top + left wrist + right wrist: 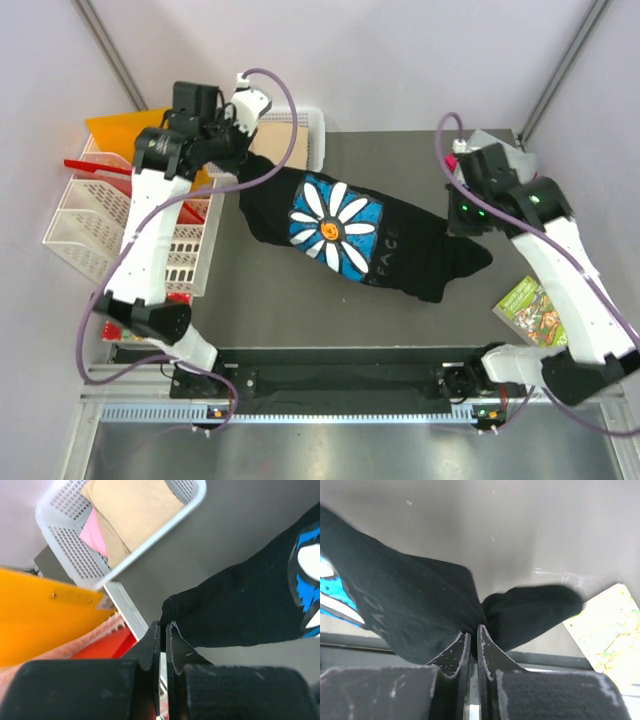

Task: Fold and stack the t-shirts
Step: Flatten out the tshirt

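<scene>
A large black t-shirt (400,255) with a blue, white and orange daisy print hangs stretched between my two grippers above the dark table. My left gripper (243,160) is shut on its far left edge; the cloth (240,610) runs right from the pinch (165,626). My right gripper (462,222) is shut on the shirt's right end, the cloth (400,600) bunched at the pinch (474,629). A folded tan shirt (132,510) and a pink one (92,532) lie in the white basket (75,560).
An orange plastic sheet (125,130) and a white wire rack (85,225) with red items stand at the left. A colourful booklet (532,310) lies at the right edge, also in the right wrist view (607,630). A grey cloth (495,137) shows behind the right arm.
</scene>
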`<state>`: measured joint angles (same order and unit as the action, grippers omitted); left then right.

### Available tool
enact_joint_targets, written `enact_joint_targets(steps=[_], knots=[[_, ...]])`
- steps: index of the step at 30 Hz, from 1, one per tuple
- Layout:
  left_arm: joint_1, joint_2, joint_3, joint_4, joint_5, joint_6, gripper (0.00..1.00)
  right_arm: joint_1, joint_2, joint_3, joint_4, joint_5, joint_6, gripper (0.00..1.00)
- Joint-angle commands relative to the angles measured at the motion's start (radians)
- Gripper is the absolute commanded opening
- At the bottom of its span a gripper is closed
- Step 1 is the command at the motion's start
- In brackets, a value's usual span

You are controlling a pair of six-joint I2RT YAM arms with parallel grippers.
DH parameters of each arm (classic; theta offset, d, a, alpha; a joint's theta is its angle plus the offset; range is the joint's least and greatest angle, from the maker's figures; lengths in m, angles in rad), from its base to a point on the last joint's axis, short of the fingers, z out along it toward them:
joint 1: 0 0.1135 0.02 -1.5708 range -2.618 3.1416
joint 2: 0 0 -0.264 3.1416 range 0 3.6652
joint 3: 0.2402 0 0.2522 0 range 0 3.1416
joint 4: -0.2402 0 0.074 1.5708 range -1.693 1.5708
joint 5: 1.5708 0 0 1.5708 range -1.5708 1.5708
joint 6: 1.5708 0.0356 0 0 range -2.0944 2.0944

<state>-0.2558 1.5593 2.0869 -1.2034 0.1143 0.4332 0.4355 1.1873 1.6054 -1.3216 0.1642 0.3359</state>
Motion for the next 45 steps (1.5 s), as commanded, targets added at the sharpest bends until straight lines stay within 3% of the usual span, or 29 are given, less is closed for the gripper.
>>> enact_joint_targets(steps=[1, 4, 6, 9, 12, 13, 16, 17, 20, 25, 31, 35, 45], knots=[[0.007, 0.143, 0.164, 0.220, -0.042, -0.019, 0.00, -0.004, 0.156, 0.026, 0.125, 0.047, 0.003, 0.00], [0.007, 0.304, 0.360, 0.220, -0.083, -0.013, 0.00, -0.029, 0.239, 0.114, 0.150, 0.057, 0.008, 0.00], [0.006, 0.321, 0.397, 0.222, -0.082, -0.001, 0.00, -0.035, 0.259, 0.136, 0.151, 0.063, 0.005, 0.00], [0.006, 0.259, 0.310, 0.196, -0.047, -0.007, 0.00, -0.035, 0.238, 0.105, 0.140, 0.069, 0.000, 0.00], [0.006, 0.112, 0.078, 0.154, 0.010, 0.006, 0.00, -0.034, 0.122, -0.027, 0.108, 0.002, 0.006, 0.00], [0.006, 0.023, -0.070, 0.143, 0.022, 0.013, 0.00, -0.031, 0.098, -0.117, 0.078, -0.033, 0.008, 0.00], [0.006, -0.112, -0.309, 0.065, 0.061, 0.032, 0.00, -0.027, 0.037, -0.302, -0.008, -0.208, 0.015, 0.22], [0.006, -0.132, -0.352, 0.042, 0.074, 0.030, 0.00, -0.024, 0.026, -0.349, -0.022, -0.248, 0.031, 0.46], [0.006, -0.191, -0.471, -0.007, 0.088, 0.018, 0.00, -0.026, -0.023, -0.466, -0.042, -0.311, 0.081, 0.70], [0.007, -0.190, -0.472, 0.001, 0.079, -0.004, 0.00, -0.072, 0.063, -0.414, 0.034, -0.145, 0.101, 0.70], [0.007, -0.150, -0.409, -0.010, 0.061, 0.002, 0.00, -0.126, 0.202, -0.370, 0.184, -0.121, 0.060, 0.68], [0.007, -0.147, -0.416, -0.008, 0.042, 0.006, 0.00, -0.150, 0.206, -0.426, 0.252, -0.158, 0.051, 0.68], [0.009, -0.099, -0.396, 0.027, 0.021, 0.016, 0.00, -0.149, 0.132, -0.501, 0.237, -0.368, 0.058, 0.66]])
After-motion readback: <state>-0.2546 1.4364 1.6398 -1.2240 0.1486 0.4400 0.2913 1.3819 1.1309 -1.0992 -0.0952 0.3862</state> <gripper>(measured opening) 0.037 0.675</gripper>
